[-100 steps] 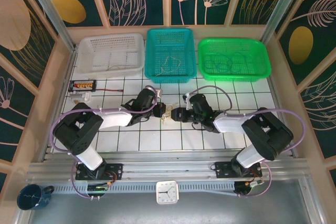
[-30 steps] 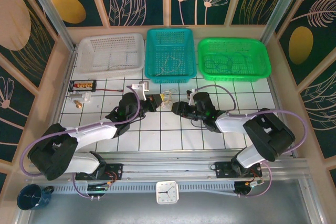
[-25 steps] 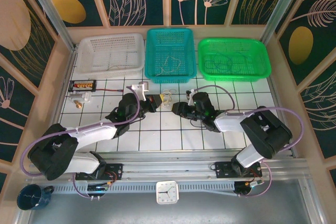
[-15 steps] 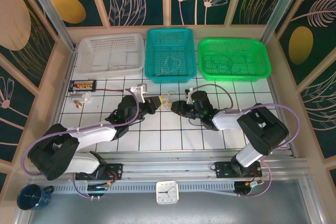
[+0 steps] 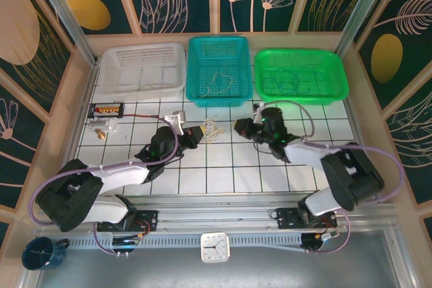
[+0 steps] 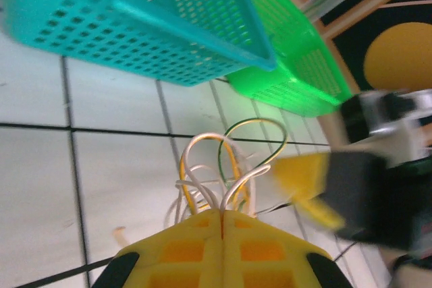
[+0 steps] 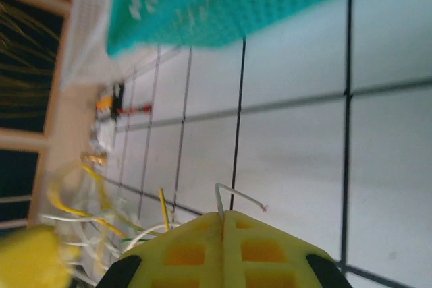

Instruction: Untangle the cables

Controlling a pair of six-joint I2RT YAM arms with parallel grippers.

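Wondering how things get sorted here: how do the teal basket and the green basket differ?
The teal basket sits mid-row; the green basket is at the right end. The teal one looks squarer, the green one wider. The teal one holds pale wires, the green one dark wires. Both are perforated plastic baskets at the table's far edge.

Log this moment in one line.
left tool: shut on cables | right tool: shut on white strand | cables: bundled between tools
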